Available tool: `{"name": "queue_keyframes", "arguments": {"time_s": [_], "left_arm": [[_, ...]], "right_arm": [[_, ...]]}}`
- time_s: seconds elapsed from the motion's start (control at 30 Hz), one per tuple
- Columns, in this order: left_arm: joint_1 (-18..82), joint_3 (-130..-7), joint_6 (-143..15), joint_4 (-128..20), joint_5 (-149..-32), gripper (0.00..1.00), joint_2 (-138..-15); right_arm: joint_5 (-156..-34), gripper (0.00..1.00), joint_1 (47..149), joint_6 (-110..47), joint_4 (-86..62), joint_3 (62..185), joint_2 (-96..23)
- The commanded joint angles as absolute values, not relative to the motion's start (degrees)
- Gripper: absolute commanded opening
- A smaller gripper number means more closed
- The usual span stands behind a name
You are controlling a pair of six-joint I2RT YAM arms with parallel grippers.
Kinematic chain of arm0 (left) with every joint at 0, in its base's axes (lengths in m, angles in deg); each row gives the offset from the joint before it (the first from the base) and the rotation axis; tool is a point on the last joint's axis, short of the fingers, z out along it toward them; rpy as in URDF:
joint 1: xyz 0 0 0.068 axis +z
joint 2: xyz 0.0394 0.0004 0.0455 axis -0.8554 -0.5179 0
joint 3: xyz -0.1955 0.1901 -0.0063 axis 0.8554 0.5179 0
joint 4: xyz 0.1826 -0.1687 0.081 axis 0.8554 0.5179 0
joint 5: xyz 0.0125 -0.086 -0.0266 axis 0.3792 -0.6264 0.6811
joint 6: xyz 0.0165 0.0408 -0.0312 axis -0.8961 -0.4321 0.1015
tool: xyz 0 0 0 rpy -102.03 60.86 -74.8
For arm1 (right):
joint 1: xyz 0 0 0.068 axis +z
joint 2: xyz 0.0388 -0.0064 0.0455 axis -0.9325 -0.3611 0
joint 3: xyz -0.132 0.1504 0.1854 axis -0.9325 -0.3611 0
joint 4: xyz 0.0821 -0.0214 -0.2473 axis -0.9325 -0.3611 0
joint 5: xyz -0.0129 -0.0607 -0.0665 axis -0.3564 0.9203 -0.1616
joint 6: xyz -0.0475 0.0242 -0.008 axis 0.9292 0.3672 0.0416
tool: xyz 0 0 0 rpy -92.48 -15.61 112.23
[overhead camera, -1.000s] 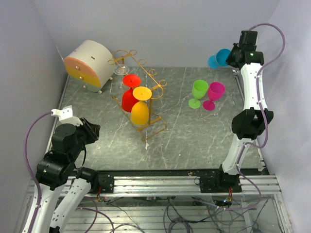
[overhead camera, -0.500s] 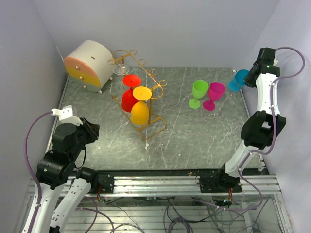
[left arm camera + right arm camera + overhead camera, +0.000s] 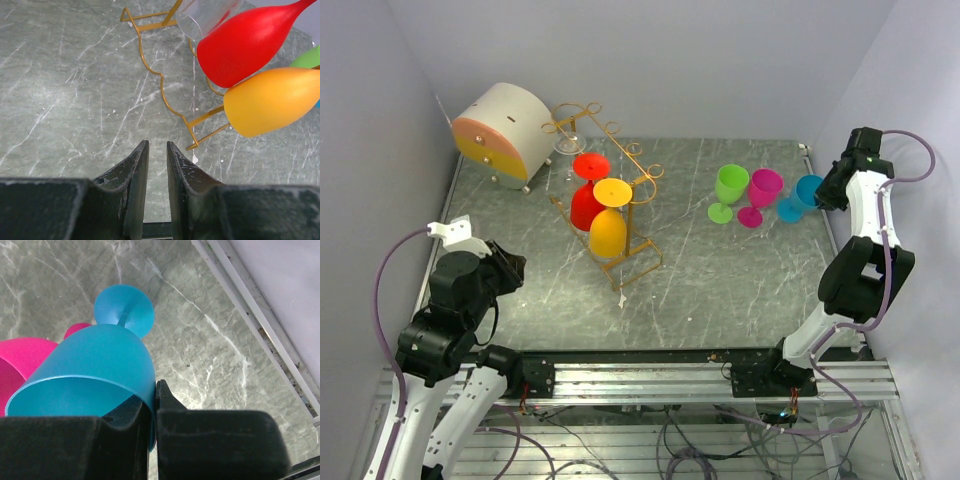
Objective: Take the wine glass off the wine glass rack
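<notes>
The gold wire wine glass rack (image 3: 632, 262) stands left of centre, with a red wine glass (image 3: 585, 205) and an orange wine glass (image 3: 607, 232) hanging on it upside down. A clear glass (image 3: 568, 145) hangs at its far end. My right gripper (image 3: 822, 190) is shut on the rim of a blue wine glass (image 3: 802, 194), which is upright beside the pink glass (image 3: 764, 188). One finger is inside the blue bowl (image 3: 95, 360) and one outside, where the right gripper (image 3: 155, 390) pinches the wall. My left gripper (image 3: 157, 145) is open and empty, short of the rack (image 3: 160, 82).
A green glass (image 3: 730, 184) stands left of the pink one. A round white-and-orange drawer box (image 3: 500, 128) sits at the back left. The table's right rail (image 3: 260, 325) runs close to the blue glass. The red glass (image 3: 240, 45) and the orange glass (image 3: 275, 100) hang ahead of the left fingers.
The right arm has brought the blue glass down from high at the back right to table level beside the pink glass. The left arm has not moved.
</notes>
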State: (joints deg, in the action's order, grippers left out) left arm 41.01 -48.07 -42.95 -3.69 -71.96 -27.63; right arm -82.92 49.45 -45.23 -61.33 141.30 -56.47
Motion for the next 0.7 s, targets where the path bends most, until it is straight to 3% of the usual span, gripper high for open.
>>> {"name": "queue_keyframes", "arguments": {"time_s": [0.0, 0.57, 0.67], "left_arm": [[41.0, -47.9, -42.8, -4.7, -70.8, 0.32, -26.9], [41.0, -47.9, -42.7, -4.7, -70.6, 0.33, -26.9], [41.0, -48.0, -42.7, -4.7, -70.7, 0.37, -27.0]], "right_arm": [[-84.5, 0.00, 49.4, -44.2, -60.1, 140.8, -56.2], [-87.3, 0.00, 49.5, -43.4, -62.3, 142.7, -61.5], [-87.7, 0.09, 49.6, -43.2, -62.6, 143.3, -61.4]]}}
